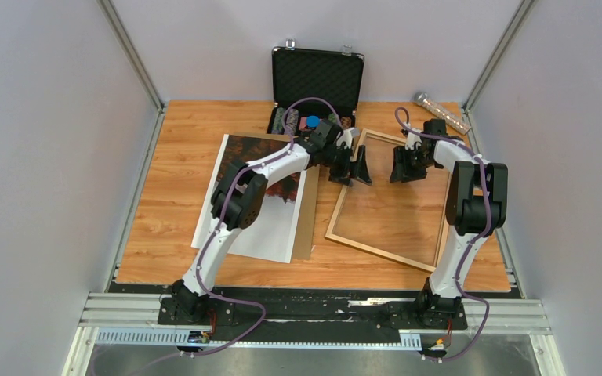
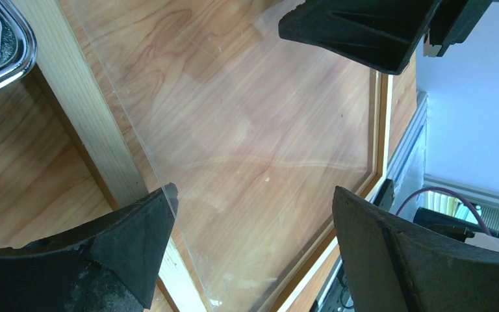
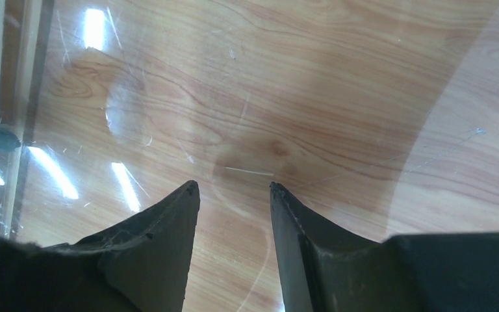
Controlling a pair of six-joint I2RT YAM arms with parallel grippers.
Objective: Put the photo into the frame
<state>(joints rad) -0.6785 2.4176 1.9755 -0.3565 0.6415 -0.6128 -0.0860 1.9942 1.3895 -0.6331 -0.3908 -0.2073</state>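
- Now the frame (image 1: 380,252) is lying flat, unfilled.
- The photo (image 1: 270,225) is lying face-up to its left, apart.
- The left gripper (image 1: 350,167), spread empty, is best being sent low to the frame's edge.
- The right gripper (image 1: 402,166) is being held half-parted, empty.

Top external: high, behind the arm bases (image 1: 192,301), looking down on the whole table (image 1: 165,227). Left and right wrist: very close, facing down onto the frame (image 1: 388,211) pane, shared by all three.
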